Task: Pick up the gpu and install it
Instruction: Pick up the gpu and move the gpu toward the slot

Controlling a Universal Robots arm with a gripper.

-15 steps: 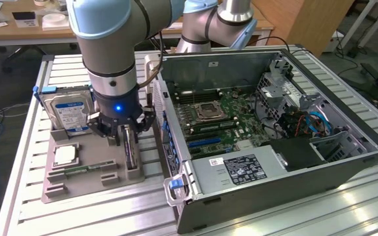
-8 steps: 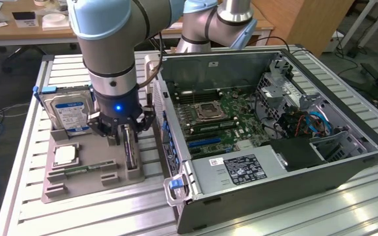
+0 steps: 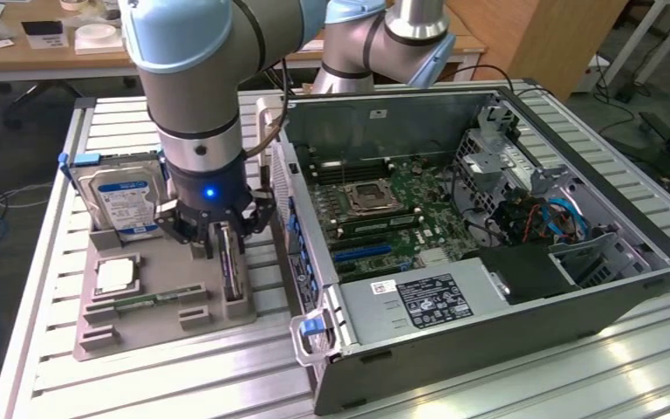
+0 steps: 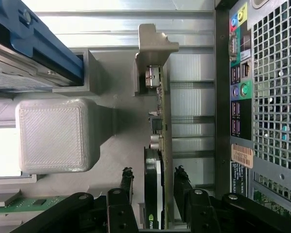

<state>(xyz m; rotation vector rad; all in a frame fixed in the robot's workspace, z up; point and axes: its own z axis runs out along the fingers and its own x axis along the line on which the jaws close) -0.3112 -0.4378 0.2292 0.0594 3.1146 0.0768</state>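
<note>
While the gripper (image 4: 154, 180) hangs with its fingers (image 4: 127, 180) apart, one on each side of the gpu (image 4: 164, 141) and neither visibly pressing, the grasp looks best done by centring first, so both pads meet the card together rather than push it askew. The card stands on edge in a slot of the grey holder tray (image 3: 149, 332), just beside the open computer case (image 3: 463, 358). A square, level closing should therefore keep it from binding there.
</note>
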